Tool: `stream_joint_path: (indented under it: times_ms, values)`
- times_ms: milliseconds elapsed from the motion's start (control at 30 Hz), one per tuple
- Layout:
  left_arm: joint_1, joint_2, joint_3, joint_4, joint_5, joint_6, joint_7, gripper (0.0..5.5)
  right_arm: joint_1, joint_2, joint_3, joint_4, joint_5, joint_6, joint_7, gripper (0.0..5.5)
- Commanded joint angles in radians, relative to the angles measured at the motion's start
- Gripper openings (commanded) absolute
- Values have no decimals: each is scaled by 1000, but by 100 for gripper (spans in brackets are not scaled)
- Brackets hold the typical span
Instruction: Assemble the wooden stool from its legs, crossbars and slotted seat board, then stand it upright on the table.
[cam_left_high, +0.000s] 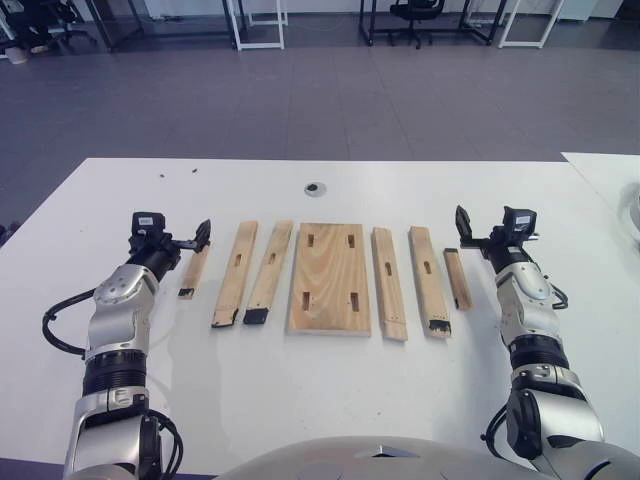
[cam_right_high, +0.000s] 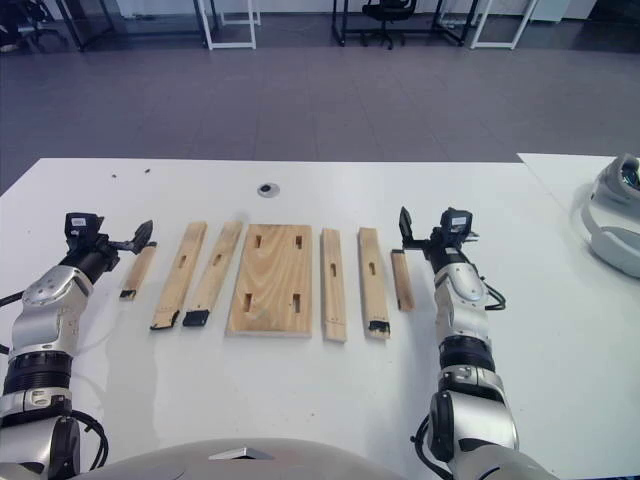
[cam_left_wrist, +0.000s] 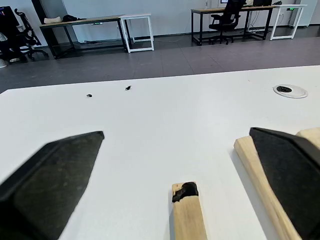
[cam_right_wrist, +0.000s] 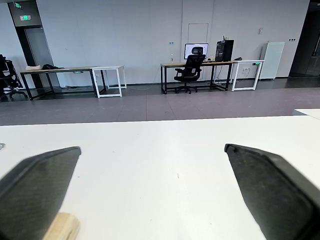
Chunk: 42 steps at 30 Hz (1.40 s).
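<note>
Laid flat in a row across the white bench (cam_left_high: 300, 380) are pale wooden parts: a rectangular seat board with four slots (cam_left_high: 329, 277) in the middle, two long slotted strips (cam_left_high: 235, 272) to its left, two more slotted strips (cam_left_high: 389, 283) to its right, a short strip at each end. The left fingers (cam_left_wrist: 55, 170) stand apart over the far end of the left short strip (cam_left_high: 194, 271). The right fingers (cam_right_wrist: 270, 185) stand apart just beyond the right short strip (cam_left_high: 457, 278), holding nothing. Farther back, a round grey cable port (cam_left_high: 316, 188) sits in the bench
</note>
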Motion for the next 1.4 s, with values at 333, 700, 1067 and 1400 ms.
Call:
stream_joint_path:
  times_ms: [333,700,1067,1400]
  values:
    - [86,20,-31,-3,0,158,-71,464,11,0,5,4,-12,3,-9,540]
    - [122,28,-52,28,21,227,-82,274,8,-1,8,10,-14,5,-12,540]
    - [91,35,-85,-11,48,64,-98,129,-5,21,49,-67,17,81,45,540]
    - [-177,-192,-314,-336,-5,29,-148,129,-139,300,35,-499,605,683,60,519]
